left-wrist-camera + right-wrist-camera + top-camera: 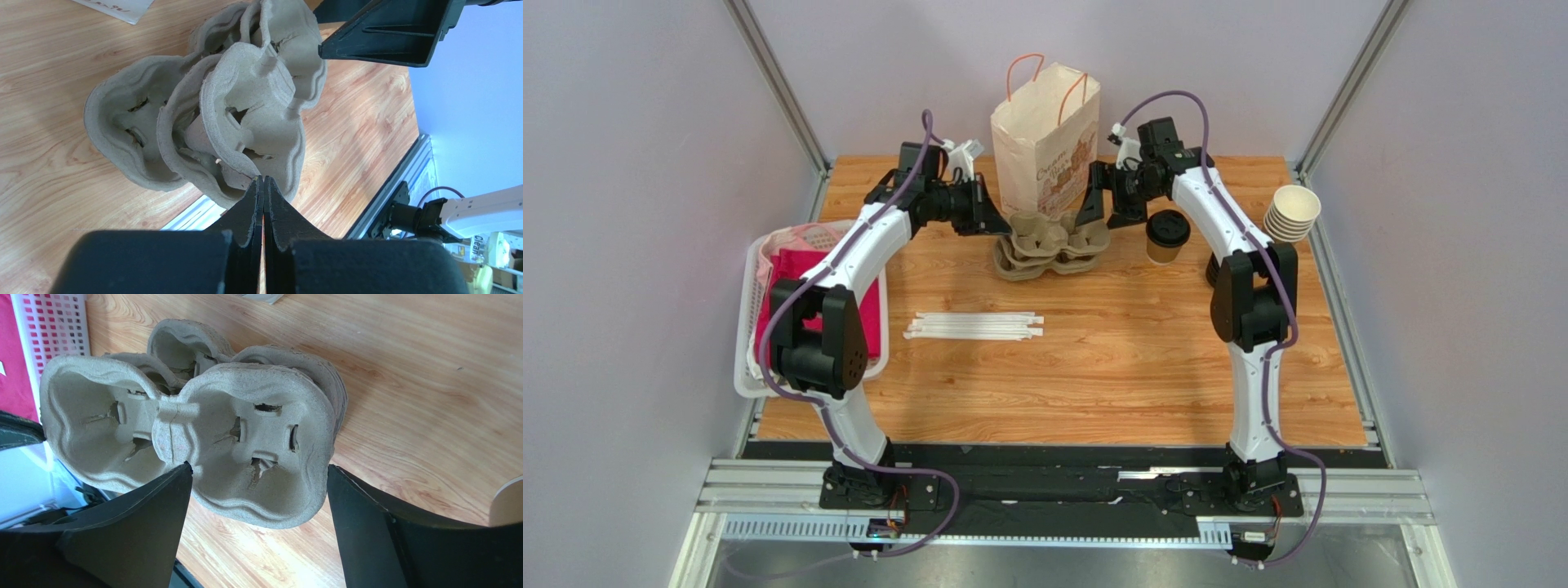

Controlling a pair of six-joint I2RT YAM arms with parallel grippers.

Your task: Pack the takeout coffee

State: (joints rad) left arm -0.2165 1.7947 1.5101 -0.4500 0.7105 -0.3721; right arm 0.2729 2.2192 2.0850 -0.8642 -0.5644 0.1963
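Separating one pulp cup carrier (pixel 245 422) from its stack (pixel 1051 260) looks like our step: right end effector (pixel 259 468) straddles it wide open, left end effector (pixel 263 184) clenched at a rim (pinching or touching, unclear). We should lift level; the takeout coffee (pixel 1167 235) stands on the worktop (pixel 1112 355) just beside.

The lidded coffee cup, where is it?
Overhead view: the coffee cup stands at the back right, between the cardboard trays and the empty cup stack.
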